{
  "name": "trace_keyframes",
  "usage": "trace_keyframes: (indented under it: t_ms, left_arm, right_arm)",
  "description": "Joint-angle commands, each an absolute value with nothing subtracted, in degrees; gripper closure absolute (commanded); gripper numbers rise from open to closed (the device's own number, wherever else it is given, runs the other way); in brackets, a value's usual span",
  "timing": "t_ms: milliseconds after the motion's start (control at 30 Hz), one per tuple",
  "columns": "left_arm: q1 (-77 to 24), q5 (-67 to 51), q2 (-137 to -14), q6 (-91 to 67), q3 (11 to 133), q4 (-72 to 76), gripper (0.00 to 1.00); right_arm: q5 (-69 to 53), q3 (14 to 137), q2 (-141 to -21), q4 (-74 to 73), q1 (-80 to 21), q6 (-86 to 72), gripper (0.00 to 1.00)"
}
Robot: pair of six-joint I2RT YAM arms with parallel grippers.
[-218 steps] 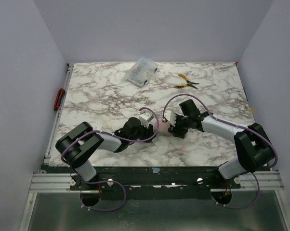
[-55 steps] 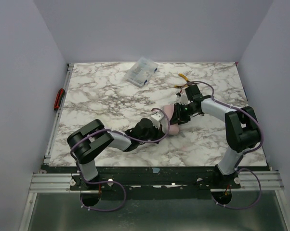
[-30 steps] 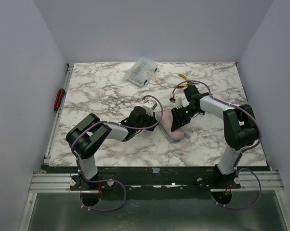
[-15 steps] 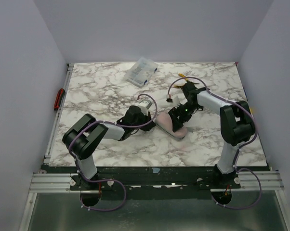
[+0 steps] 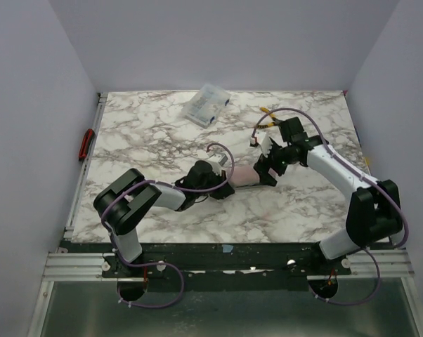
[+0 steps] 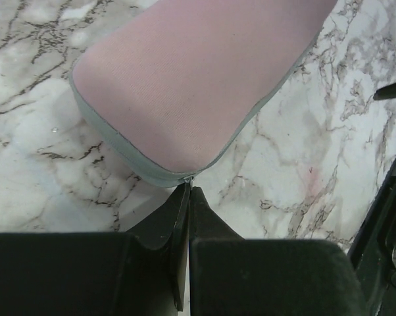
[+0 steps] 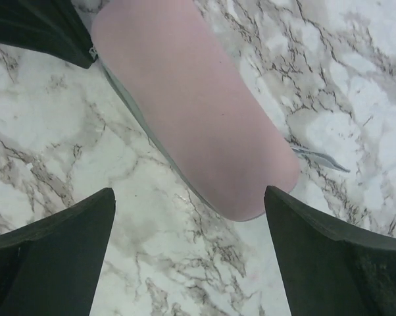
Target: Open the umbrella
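Observation:
The umbrella (image 5: 245,175) is a folded pinkish-lavender bundle with a grey zip seam, lying flat mid-table between both arms. In the left wrist view the umbrella (image 6: 191,85) fills the top of the frame. My left gripper (image 6: 188,191) is shut, pinching the small zip pull (image 6: 187,177) at its near end. That left gripper (image 5: 228,184) sits at the bundle's left end. My right gripper (image 5: 270,167) hovers over the right end. In the right wrist view the right gripper (image 7: 188,191) is wide open, its fingers astride the rounded end of the umbrella (image 7: 198,112) without touching it.
A clear plastic box (image 5: 206,104) lies at the back centre. Yellow-handled pliers (image 5: 269,114) lie at the back right, close behind the right arm. A red-handled tool (image 5: 86,144) rests on the left rail. A thin grey strip (image 7: 320,158) lies beside the umbrella's end.
My right gripper has opened, let go of the umbrella and risen. The umbrella has swung from slanting to nearly level. My left gripper stays pinched on it.

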State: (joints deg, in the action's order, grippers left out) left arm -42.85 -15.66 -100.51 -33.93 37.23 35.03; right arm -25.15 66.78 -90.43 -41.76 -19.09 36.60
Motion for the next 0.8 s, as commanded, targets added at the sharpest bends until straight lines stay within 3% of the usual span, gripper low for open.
trace_keyframes:
  t_ms: [0,367,433,600,767]
  left_arm:
    - [-43.3,-18.2,-101.6,-35.5,37.4,36.7,1.00]
    - [-43.4,-18.1,-102.2,-34.9,38.1,35.9,1.00]
    - [-43.3,-17.8,-101.8,-35.0,37.9,35.7,1.00]
    - [-42.3,-16.1,-99.9,-35.7,36.9,32.8,1.00]
    - [-41.0,-13.9,-97.0,-33.5,35.7,29.0,1.00]
  right_arm:
    - [-26.8,59.0,-85.4,-31.9,-21.2,45.6,0.03]
    - [-24.9,47.1,-85.7,-14.2,-28.6,56.6,0.06]
    - [-24.2,44.5,-85.6,-12.6,-28.7,59.8,0.11]
    - [-20.9,37.4,-84.1,-8.3,-28.6,66.8,0.36]
    - [-18.9,33.9,-83.4,-6.8,-28.7,69.4,0.52]
